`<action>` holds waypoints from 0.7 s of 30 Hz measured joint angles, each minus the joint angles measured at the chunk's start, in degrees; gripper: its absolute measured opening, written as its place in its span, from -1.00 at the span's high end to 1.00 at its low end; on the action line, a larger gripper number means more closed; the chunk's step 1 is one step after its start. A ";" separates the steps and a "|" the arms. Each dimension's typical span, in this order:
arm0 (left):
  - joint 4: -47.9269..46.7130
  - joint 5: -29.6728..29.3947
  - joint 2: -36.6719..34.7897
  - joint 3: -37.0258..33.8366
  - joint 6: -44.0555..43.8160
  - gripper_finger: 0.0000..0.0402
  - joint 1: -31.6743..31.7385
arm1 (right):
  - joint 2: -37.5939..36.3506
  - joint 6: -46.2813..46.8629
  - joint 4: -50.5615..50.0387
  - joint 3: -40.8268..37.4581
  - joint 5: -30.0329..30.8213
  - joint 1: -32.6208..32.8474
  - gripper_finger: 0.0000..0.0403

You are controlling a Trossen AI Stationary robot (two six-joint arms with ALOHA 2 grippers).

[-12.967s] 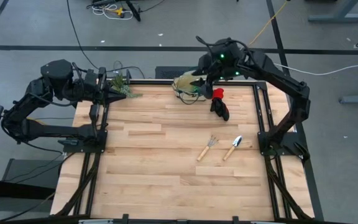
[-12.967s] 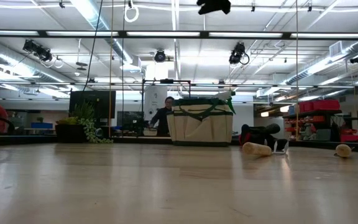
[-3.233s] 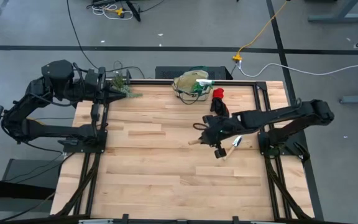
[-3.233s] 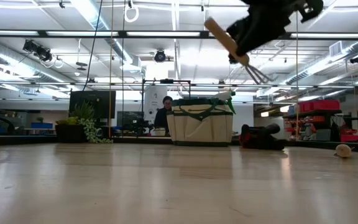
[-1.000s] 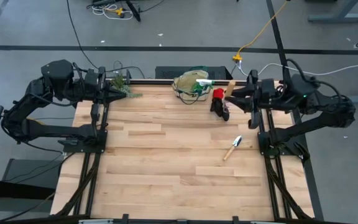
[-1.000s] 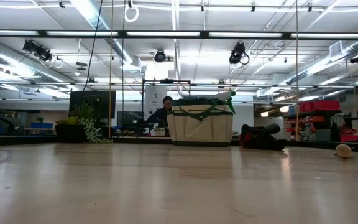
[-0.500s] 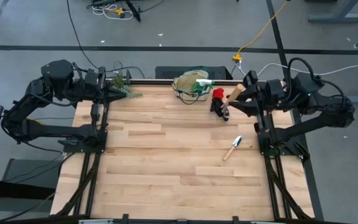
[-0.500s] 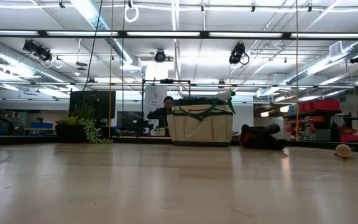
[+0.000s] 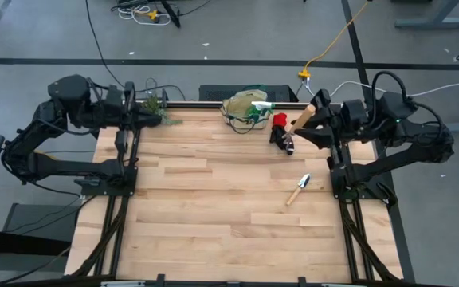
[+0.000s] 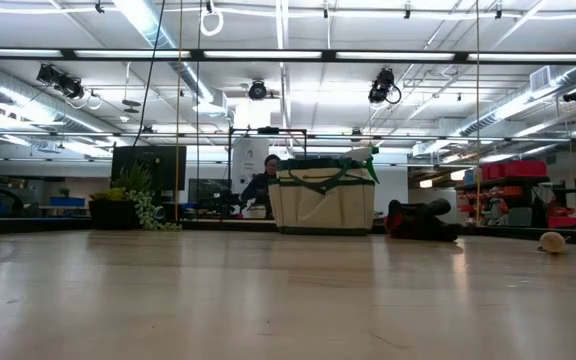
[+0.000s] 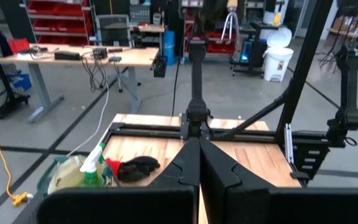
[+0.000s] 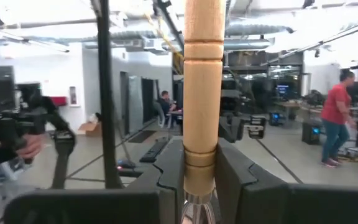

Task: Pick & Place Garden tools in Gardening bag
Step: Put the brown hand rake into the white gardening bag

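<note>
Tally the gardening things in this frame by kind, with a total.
Wooden-handled tools: 2, the hand rake in the right gripper and the trowel
Glove: 1
Green plastic item: 1
Gardening bag: 1
Leafy plant: 1
Total: 6

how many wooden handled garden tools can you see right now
2. The hand rake is clamped in the right gripper near the table's far right edge, above the glove. The trowel lies on the table's right side. The bag may hide more.
</note>
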 joint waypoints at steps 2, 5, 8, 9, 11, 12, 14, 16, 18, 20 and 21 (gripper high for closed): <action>0.94 0.00 0.27 0.00 0.01 0.99 0.00 | 0.29 0.50 -0.32 -0.02 2.38 0.00 0.72; 2.01 0.00 0.49 -0.02 0.00 0.99 0.00 | 1.33 0.51 -0.59 -0.02 4.79 -0.02 0.72; 2.21 0.26 0.96 -0.02 -0.01 0.99 0.00 | 2.63 1.03 -1.06 -0.03 7.59 -0.02 0.72; 2.14 0.54 1.20 -0.02 -0.02 0.99 0.00 | 3.04 1.73 -1.30 -0.04 8.44 -0.01 0.72; 2.24 1.15 1.51 -0.02 -0.01 0.99 0.00 | 3.77 2.70 -1.54 -0.04 8.92 -0.02 0.72; 2.37 1.42 1.61 -0.02 0.00 0.99 -0.01 | 4.14 2.89 -1.79 -0.04 8.94 -0.07 0.72; 3.14 1.51 2.17 -0.02 0.04 0.99 -0.01 | 4.80 3.00 -1.71 -0.04 8.64 -0.36 0.72; 3.55 1.51 2.32 -0.02 0.02 0.99 0.00 | 5.28 3.72 -1.63 -0.04 8.17 -0.73 0.72; 4.13 1.53 2.85 -0.02 0.35 0.99 0.00 | 5.74 6.39 -1.27 -0.04 8.15 -1.22 0.72; 4.90 2.09 3.10 -0.02 0.43 0.99 -0.04 | 6.23 10.44 -1.27 -0.04 8.07 -2.06 0.72; 4.93 2.33 3.19 -0.02 0.45 0.99 -0.04 | 6.44 12.33 -1.32 -0.04 8.01 -2.47 0.72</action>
